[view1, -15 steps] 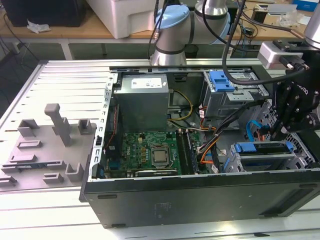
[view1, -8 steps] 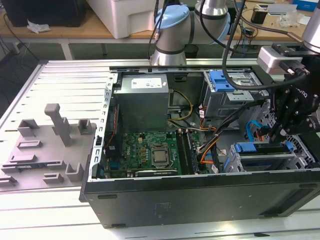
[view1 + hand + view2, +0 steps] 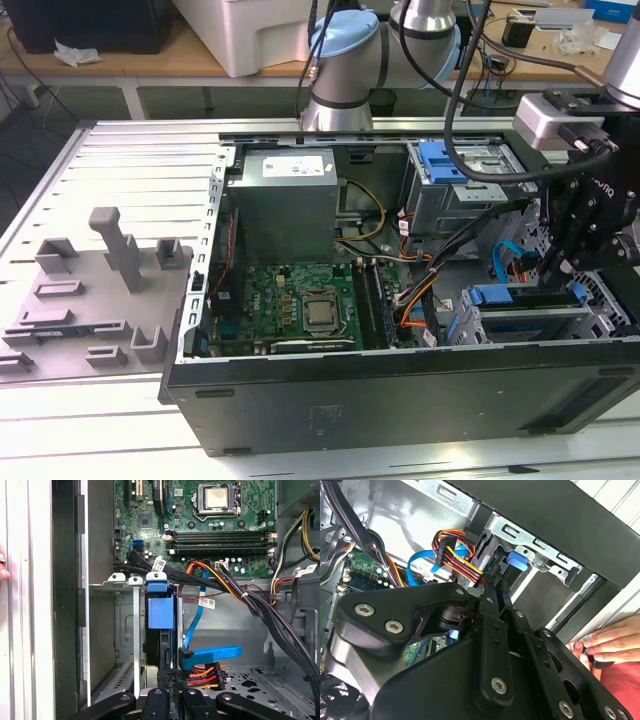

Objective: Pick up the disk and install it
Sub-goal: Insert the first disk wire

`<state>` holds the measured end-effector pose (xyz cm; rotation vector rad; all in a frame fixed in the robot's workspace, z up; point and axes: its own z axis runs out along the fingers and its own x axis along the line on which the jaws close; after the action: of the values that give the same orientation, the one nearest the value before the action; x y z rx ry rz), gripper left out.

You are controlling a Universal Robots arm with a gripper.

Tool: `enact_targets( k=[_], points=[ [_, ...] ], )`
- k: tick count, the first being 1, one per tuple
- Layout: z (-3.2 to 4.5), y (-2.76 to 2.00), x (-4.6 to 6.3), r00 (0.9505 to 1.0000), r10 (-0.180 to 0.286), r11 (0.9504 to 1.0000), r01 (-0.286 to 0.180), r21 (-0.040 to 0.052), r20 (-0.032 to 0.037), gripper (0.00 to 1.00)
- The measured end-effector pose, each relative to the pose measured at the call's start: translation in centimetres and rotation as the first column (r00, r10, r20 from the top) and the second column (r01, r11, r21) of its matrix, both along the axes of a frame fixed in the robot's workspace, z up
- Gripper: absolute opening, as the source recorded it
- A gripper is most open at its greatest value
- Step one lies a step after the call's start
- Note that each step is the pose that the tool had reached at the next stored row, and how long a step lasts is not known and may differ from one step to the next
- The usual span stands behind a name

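The disk (image 3: 161, 611) stands on edge in a slot of the grey drive bay (image 3: 125, 630) at the case's front corner, its blue carrier bracket facing out. In the exterior view the bracket's blue bar (image 3: 492, 296) lies low at the exterior view's right, inside the open computer case (image 3: 400, 400). My gripper (image 3: 170, 680) reaches down into that bay (image 3: 553, 268). Its black fingers (image 3: 495, 597) are drawn close together on the disk's near end. The disk's silver face is hidden by the bay walls.
A blue data cable (image 3: 212, 655) and an orange-red power plug (image 3: 202, 677) lie right beside the fingers. Black cable bundles (image 3: 240, 597) cross above the motherboard (image 3: 300, 300). A person's hands are beyond the case's outer edge. The blue-handled cage (image 3: 445, 160) and the power supply (image 3: 285, 200) sit behind.
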<state>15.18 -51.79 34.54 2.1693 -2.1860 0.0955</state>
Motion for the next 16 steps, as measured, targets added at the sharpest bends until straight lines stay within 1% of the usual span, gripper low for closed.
enact_targets(
  k=[3, 5, 16],
  points=[
    [-0.07, 0.00, 0.00, 1.0000, 0.000, 1.0000, 0.000, 0.0001, 0.0000, 0.17],
    [-0.20, -0.15, 0.00, 1.0000, 0.000, 1.0000, 0.000, 0.0001, 0.0000, 0.17],
    [-0.37, -0.15, 0.00, 1.0000, -0.002, 1.0000, 0.002, 0.0000, 0.0000, 0.17]
  ],
)
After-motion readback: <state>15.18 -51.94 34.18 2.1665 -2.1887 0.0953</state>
